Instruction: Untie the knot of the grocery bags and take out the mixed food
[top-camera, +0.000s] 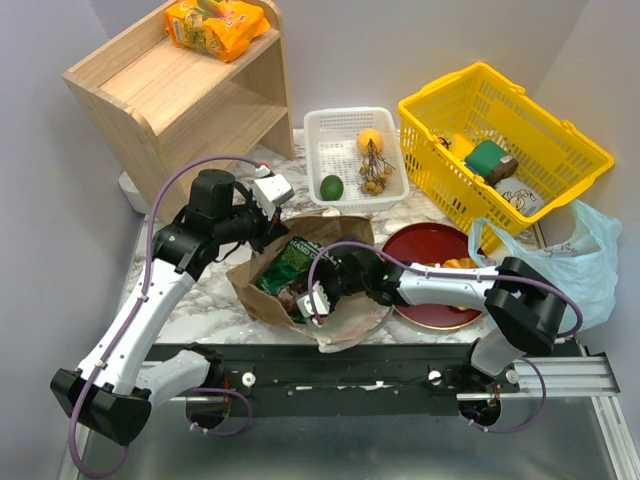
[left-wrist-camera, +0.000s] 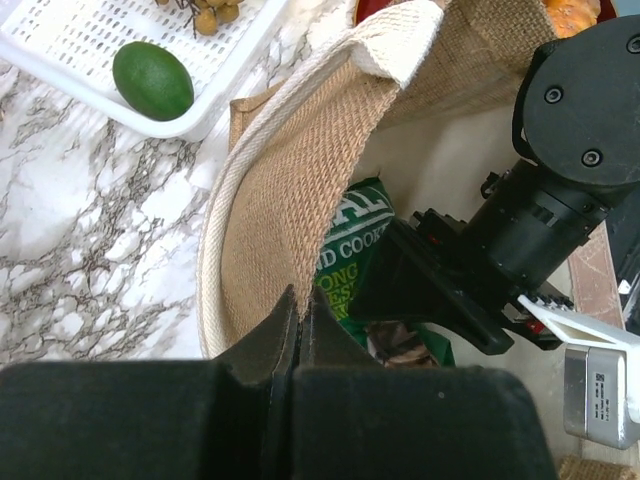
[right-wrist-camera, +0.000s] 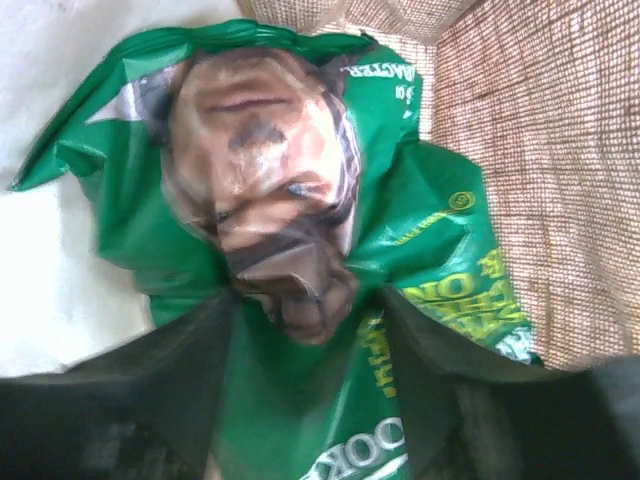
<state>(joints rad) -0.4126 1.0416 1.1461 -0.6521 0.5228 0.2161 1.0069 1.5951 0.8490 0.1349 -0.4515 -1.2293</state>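
The step in hand looks like unpacking, not untying. The thin blue plastic bag (top-camera: 590, 255) lies slack at the right edge of the table with no tight knot that I can make out. An orange fruit (top-camera: 369, 139), a green fruit (top-camera: 332, 187) and a brown bunch (top-camera: 375, 175) sit in the white tray (top-camera: 330, 125) by the far edge, and a ring pastry (top-camera: 458, 264) rests on the red plate (top-camera: 425, 245). The work is at the brown bag (left-wrist-camera: 300, 170), which lies near the middle of the near edge. The left gripper (left-wrist-camera: 300, 322) is clenched on the bag's cream-trimmed rim and holds the mouth wide. The right gripper (right-wrist-camera: 305, 310) is inside the bag with its fingers spread to either side of the green snack packet (right-wrist-camera: 300, 250), and it has not closed on it. The packet lies crumpled on the bag's inner wall. Its long axis seems to run roughly from the far edge toward the near edge, leaning left as it nears. The printed end sits between the right fingers and the puckered end points away from them, deeper into the bag. The next move calls for the right fingers to close across the packet's width. It should then be drawn out along its length through the mouth while the left grip holds the rim steady, so the bag does not drag along.
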